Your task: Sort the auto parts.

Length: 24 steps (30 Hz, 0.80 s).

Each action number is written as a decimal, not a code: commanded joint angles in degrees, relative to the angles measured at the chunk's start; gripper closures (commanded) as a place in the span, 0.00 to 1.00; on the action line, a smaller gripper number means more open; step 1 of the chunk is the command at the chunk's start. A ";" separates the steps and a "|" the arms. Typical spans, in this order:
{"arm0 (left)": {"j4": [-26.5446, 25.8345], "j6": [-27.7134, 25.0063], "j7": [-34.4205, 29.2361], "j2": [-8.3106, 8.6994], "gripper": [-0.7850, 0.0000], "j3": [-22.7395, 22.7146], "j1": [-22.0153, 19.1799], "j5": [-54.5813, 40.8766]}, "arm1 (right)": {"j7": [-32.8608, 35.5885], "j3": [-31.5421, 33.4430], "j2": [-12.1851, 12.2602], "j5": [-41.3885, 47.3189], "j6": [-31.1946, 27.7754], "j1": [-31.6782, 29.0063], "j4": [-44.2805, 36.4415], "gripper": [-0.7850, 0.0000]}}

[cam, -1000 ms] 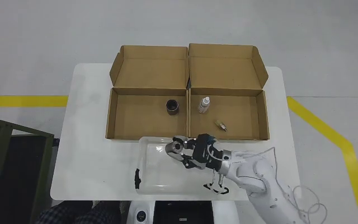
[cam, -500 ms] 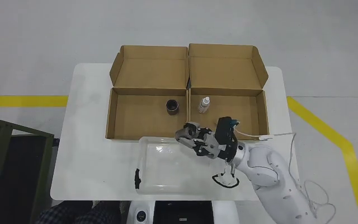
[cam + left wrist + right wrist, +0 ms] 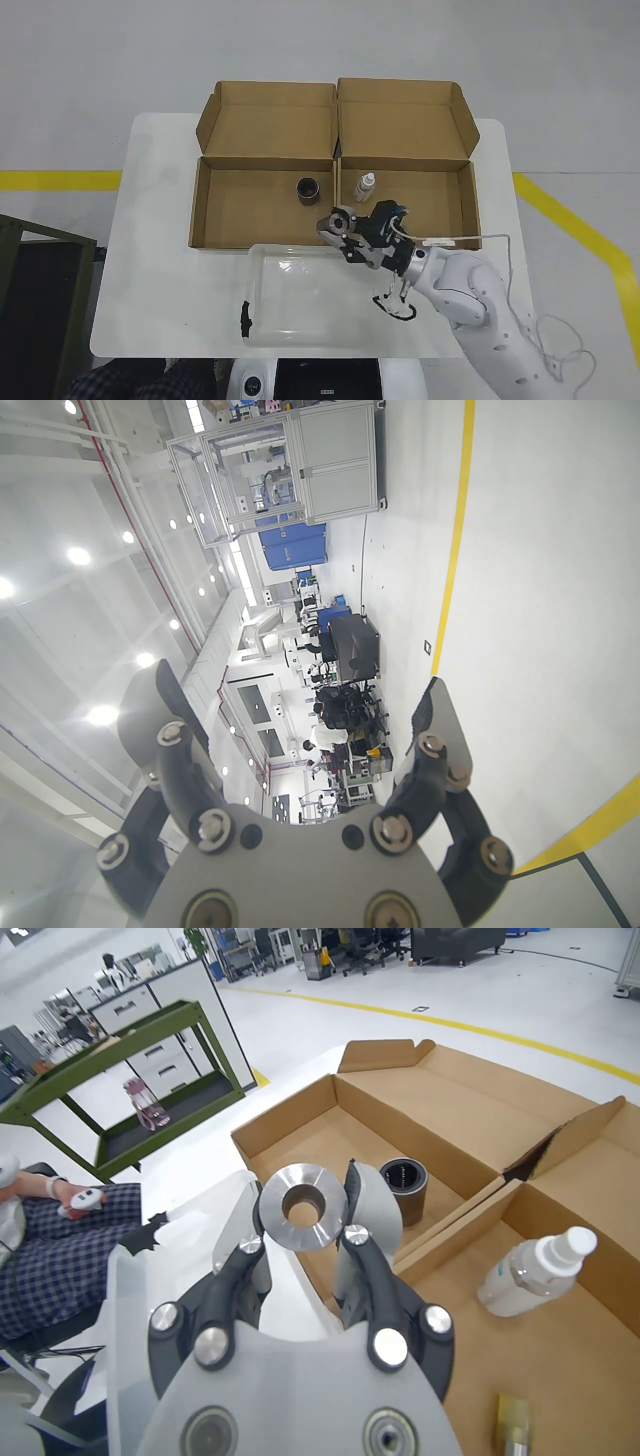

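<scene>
Dark metal cylinder [image 3: 307,190], hollow and upright, stands toward the right end of the left cardboard box [image 3: 200,205], one of two open brown boxes set side by side on the white table [image 3: 150,250]. In front of that box, just beside its near wall, lies a clear plastic bin [image 3: 290,300] with a black clip [image 3: 244,322] at its left rim. Further right is the silver metal ring [image 3: 322,1233] with a round centre hole. The right gripper [image 3: 302,1203] pinches it by the rim between both fingers, its flat face turned to the wrist camera. The ring hangs in the air above the near wall of the boxes, about where the two meet, by the far edge of the bin. In the right cardboard box [image 3: 470,205] a small white-capped clear bottle [image 3: 365,186] stands upright near the left wall. A short metal pin [image 3: 512,1420], part yellowish and part silver, lies on the floor nearer the front. The left gripper [image 3: 300,700] has its fingers spread wide with nothing between them and points out at the room.
</scene>
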 commanded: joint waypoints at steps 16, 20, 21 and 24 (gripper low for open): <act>0.00 0.00 0.00 0.00 0.00 0.00 0.00 0.00 | 5.44 -10.39 -2.21 -11.83 6.47 10.30 6.42 1.00; 0.00 0.00 0.00 0.00 0.00 0.00 0.00 0.00 | 6.06 -12.33 -2.93 -11.35 7.35 12.53 9.11 1.00; 0.00 0.00 0.00 0.00 0.00 0.00 0.00 0.00 | 6.12 -12.81 -3.12 -11.34 7.54 13.07 9.76 1.00; 0.00 0.00 0.00 0.00 0.00 0.00 0.00 0.00 | 6.44 -14.01 -3.65 -11.46 8.38 14.66 11.38 1.00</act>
